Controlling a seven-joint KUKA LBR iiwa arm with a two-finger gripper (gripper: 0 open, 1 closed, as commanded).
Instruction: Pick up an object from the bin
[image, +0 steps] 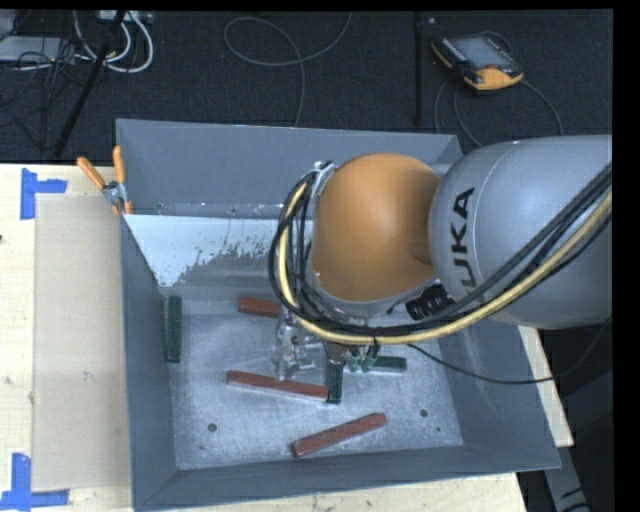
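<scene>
I had the gripper (297, 352) low in the middle of the bin (148, 400), tucked beneath the arm's orange cover (375, 225), and I judged this to be the reach-in step, with no lift begun. Nothing was visibly raised off the floor. I could not tell whether the tool was set wide or narrow, because the cover and cables hid too much of it. The likeliest target was the long brown bar (277, 385), which lay flat on the floor just beside the gripper on the side of the near wall. Its right end appeared to touch a short green bar (335, 382) lying crosswise. To my mind, the next move called for centring over the brown bar away from that crowded end, closing across its narrow width, then rising straight so the green piece was not dragged along. I counted three brown bars: that one, a second brown bar (258, 307) half hidden under the arm toward the far wall, and a third brown bar (338, 433) near the front wall. I also counted three green ones: the crosswise piece, another green bar (385, 365) just to its right, and a dark green bar (173, 327) well apart by the left wall. More could have lain hidden under the arm.
</scene>
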